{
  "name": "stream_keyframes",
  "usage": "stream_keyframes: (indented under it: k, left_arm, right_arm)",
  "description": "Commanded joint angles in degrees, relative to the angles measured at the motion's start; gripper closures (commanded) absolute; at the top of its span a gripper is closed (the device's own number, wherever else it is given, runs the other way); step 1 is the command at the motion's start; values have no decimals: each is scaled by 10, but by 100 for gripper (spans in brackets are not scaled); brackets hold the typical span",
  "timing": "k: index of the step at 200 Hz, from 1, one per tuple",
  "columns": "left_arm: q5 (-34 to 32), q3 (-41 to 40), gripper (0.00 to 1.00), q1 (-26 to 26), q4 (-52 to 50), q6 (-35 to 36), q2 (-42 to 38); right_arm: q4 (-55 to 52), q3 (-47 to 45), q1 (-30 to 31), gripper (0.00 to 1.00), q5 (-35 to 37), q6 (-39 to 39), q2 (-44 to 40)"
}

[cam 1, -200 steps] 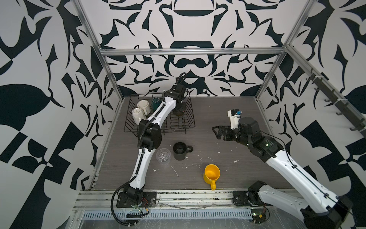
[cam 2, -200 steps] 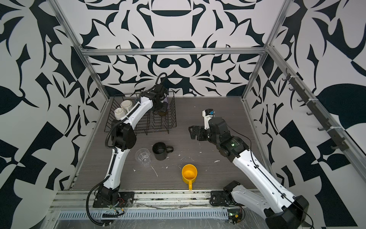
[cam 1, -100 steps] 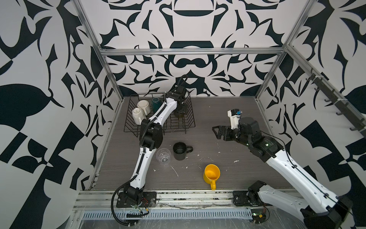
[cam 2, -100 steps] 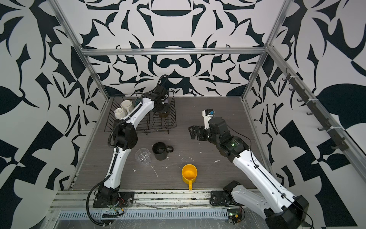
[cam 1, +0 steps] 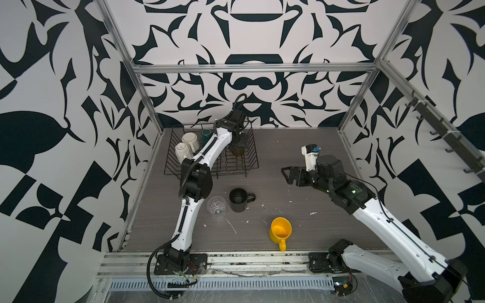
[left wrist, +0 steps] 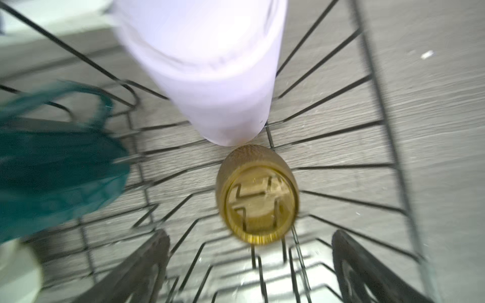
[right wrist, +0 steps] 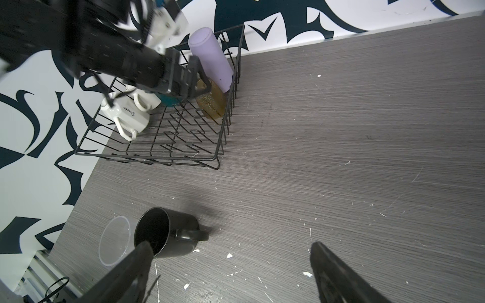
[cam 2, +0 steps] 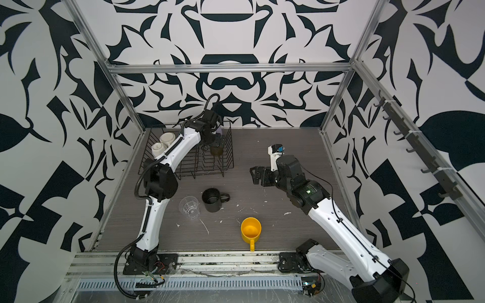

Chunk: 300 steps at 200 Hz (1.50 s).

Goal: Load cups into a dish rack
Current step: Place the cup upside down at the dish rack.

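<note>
Rack [cam 1: 231, 173] in far-left corner of table [cam 1: 288, 147]. Inside, left side: two mugs [cam 1: 189, 139], third mug [cam 1: 206, 135] to their right. Right side: tumbler [right wrist: 210, 57] touching small glass [cam 1: 237, 150]. Before rack: drinking glass [cam 1: 216, 207] just left of fourth mug [cam 1: 238, 200]. Fifth mug [cam 1: 280, 230] nearer the front, to their right.

Smeared by motion in the left wrist view: teal mug [left wrist: 57, 168] and lilac tumbler [left wrist: 210, 68], both cut off by the picture's edge. Largely hidden behind the left arm [cam 1: 212, 149] in both top views: the same teal mug. Partly covered by the left pincer [cam 1: 240, 140] there: olive-brown glass [cam 1: 237, 152].
</note>
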Motion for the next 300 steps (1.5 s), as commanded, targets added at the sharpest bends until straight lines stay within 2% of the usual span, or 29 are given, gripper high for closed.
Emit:
stream_keyframes:
  k: [1, 35, 74, 98, 112, 161, 181, 208, 226, 278, 300]
  left_arm:
    - [-16, -28, 1, 1, 20, -3, -78]
    - [-61, -136, 1, 1, 102, 12, -188]
    - [-124, -291, 1, 2, 195, 40, -340]
    - [-142, -408, 1, 18, 255, 51, -437]
    - [-128, -462, 1, 41, 268, 41, -482]
    - [23, -583, 1, 186, 282, -13, -609]
    - [32, -610, 1, 221, 294, -12, -633]
    - [20, -644, 1, 227, 322, -9, -657]
    - [20, -662, 1, 234, 336, -9, -665]
    - [31, -667, 1, 255, 332, -30, -667]
    - [62, -673, 1, 280, 335, -56, -666]
  right_arm:
    - [-2, 25, -2, 5, 3, -12, 9]
    - [-26, 39, -2, 7, 7, -21, 33]
    - [-16, 58, 2, 12, -26, -21, 84]
    - [-22, 95, 39, 16, -24, -35, 130]
    - [-39, 124, 77, 17, -2, -54, 162]
    - [-94, 233, 204, 21, 34, -104, 281]
    - [-112, 280, 242, 24, 41, -120, 328]
    - [-146, 347, 278, 27, 55, -138, 391]
    - [-170, 388, 293, 30, 59, -148, 432]
    - [-199, 466, 327, 33, 61, -169, 523]
    - [-200, 486, 331, 35, 50, -172, 551]
